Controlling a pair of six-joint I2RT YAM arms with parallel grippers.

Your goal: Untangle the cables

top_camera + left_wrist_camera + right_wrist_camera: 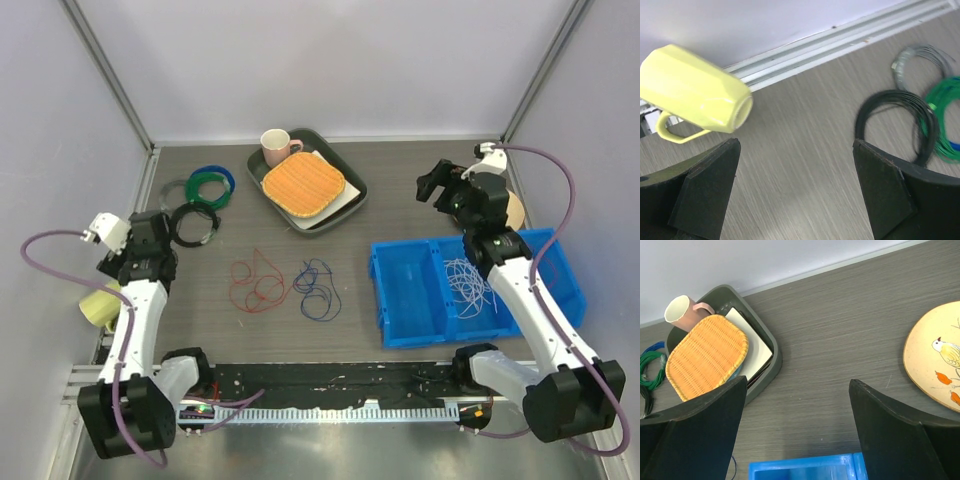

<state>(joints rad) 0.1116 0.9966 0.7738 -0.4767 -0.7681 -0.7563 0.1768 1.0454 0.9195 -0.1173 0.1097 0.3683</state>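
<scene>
Top external: cables [285, 285] lie well apart from left gripper [152, 246] and right gripper [444, 190].

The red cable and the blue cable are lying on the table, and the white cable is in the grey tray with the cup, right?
Not quite. The white cable lies in the blue bin on the right, not where you said. The top external view shows it. The red cable and the blue cable are indeed on the table.
</scene>
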